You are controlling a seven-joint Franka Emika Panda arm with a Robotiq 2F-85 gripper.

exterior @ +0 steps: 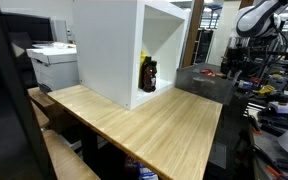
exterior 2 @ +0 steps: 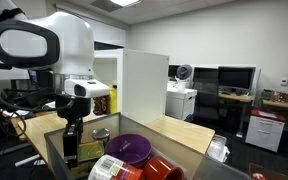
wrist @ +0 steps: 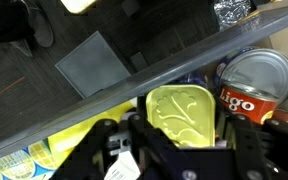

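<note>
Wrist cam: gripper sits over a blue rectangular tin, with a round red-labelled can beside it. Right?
Not quite: the tin is yellow-green, not blue. The wrist view shows it under the gripper, with the round red-labelled can beside it.

Even overhead office light, slight blur

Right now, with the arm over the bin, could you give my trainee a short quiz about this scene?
1. True or false: the dark bottle stands inside the white cabinet on the wooden table.
2. In the wrist view, what lies between the fingers of the gripper? A) yellow-green tin B) purple lid C) printer
3. In that view, on which side of the tin is the red-labelled can?
Key: 1 true; 2 A; 3 right.
</note>
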